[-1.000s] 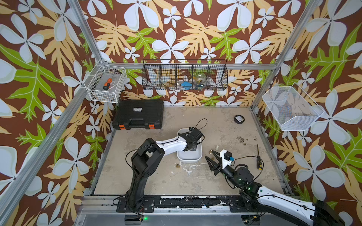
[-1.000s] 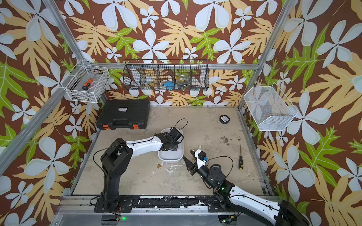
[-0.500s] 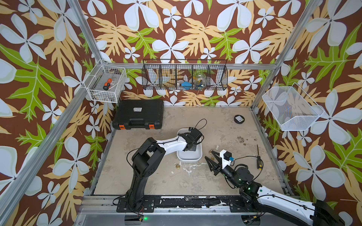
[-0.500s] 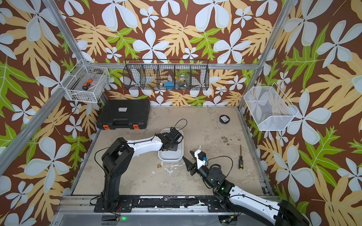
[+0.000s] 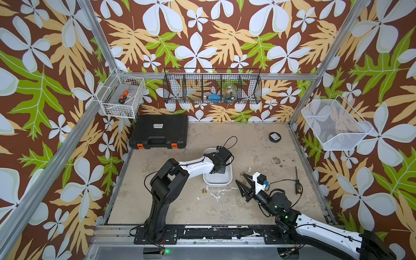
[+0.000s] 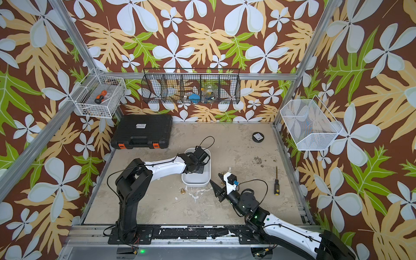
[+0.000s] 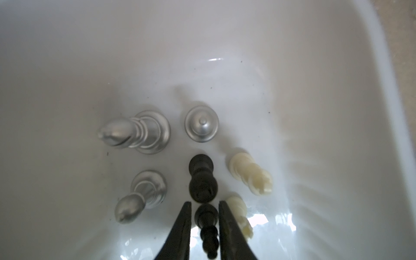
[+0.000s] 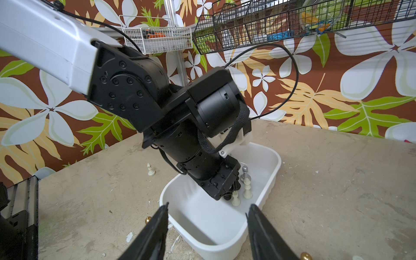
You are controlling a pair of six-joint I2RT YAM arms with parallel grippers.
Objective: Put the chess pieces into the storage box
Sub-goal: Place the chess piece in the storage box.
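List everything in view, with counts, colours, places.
Shallow white plastic storage tub: one, centre.
Silver chess pieces: three, in tub.
Black chess pieces: two, in tub.
Cream chess pieces: two in tub, at least one outside.
Gold chess pieces: at least two, on table.
Black case with orange latches: one, back left.
Yellow-handled screwdriver: one, near right wall.
Black round disc: one, back right.
Wire baskets: two white, one black, on walls.
Left gripper: fingers flank a black piece.
Right gripper: fingers open, empty.
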